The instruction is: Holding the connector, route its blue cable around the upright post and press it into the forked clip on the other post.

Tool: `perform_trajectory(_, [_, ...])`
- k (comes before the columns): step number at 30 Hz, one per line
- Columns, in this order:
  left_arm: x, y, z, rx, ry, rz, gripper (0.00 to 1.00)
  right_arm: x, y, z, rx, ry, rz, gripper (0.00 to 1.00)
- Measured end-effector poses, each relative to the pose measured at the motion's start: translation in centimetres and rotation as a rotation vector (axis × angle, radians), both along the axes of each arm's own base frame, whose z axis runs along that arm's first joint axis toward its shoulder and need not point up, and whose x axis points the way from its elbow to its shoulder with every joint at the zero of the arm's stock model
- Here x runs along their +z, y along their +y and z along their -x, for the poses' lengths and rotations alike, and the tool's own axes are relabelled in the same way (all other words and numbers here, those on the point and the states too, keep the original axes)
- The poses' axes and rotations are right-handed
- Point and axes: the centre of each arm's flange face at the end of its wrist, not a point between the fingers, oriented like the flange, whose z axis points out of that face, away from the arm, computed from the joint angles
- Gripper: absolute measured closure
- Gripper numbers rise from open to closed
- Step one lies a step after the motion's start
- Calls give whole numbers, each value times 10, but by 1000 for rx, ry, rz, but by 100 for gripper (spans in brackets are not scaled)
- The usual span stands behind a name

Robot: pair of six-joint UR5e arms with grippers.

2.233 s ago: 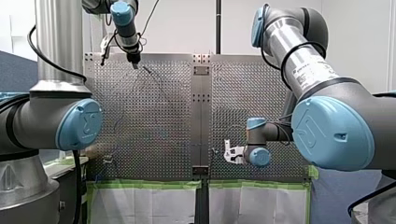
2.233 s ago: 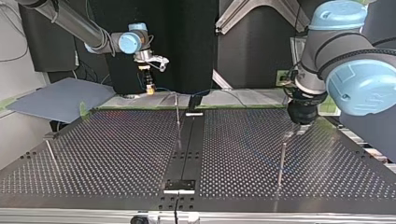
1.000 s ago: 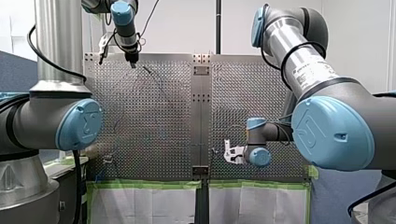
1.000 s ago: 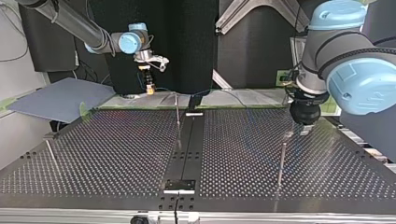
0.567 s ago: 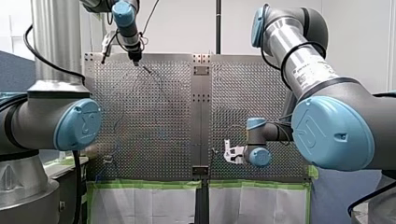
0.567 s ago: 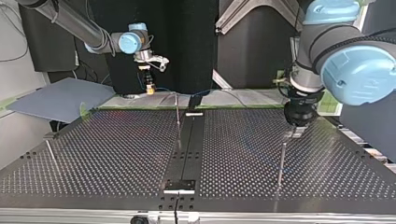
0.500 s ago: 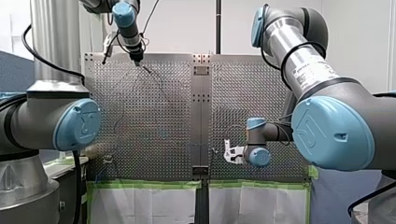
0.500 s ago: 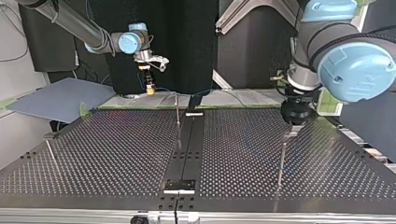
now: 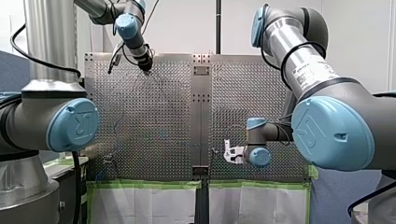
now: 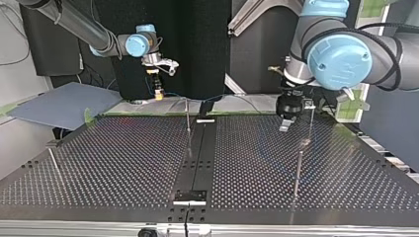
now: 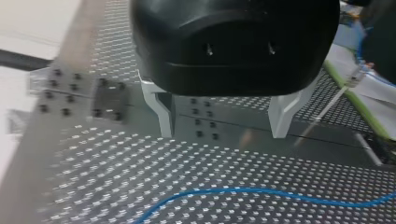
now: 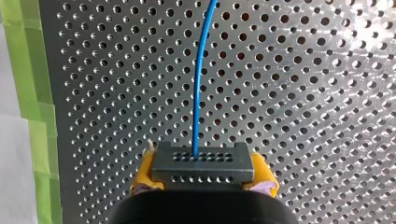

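Observation:
In the right wrist view my right gripper (image 12: 203,173) has its yellow pads (image 12: 145,172) shut on a grey connector (image 12: 203,163). The blue cable (image 12: 198,79) runs straight ahead from it over the perforated plate. In the top view that gripper (image 10: 158,92) hangs above the table's far edge. My left gripper (image 11: 223,134) is open, its pale fingers (image 11: 163,114) wide apart and empty, and a blue cable (image 11: 261,191) lies on the plate below it. It hovers (image 10: 285,123) beyond a thin upright post (image 10: 298,170). Another post (image 10: 188,121) stands near the centre strip.
A third thin post (image 10: 53,162) stands at the top view's left. A dark centre strip (image 10: 197,158) divides the perforated table (image 10: 123,163). Green tape (image 9: 149,184) lines the plate's near edge in the front view. A grey sheet (image 10: 59,103) lies off the table's far left corner.
My left arm has swung away from the post at the top view's right, towards the middle and further back; in the front view it moved right. My right arm has stayed still with the connector.

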Motion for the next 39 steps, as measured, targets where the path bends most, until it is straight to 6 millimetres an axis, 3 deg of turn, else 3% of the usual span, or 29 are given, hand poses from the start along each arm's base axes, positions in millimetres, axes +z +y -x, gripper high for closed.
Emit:
perform_trajectory(5, [-35, -4, -7, -3, 29, -67, 0, 0, 1, -1, 2, 0, 0, 99])
perform_trajectory(11, [-56, -14, -16, -16, 25, -127, 0, 0, 2, -2, 5, -1, 0, 99])
perform_trajectory(25, [-29, -37, -31, -66, -135, -203, 0, 0, 2, -3, 11, -9, 1, 99])
perform_trajectory(39, [-35, -47, -60, -86, -224, -294, 0, 0, 2, -3, 12, -10, 0, 99])
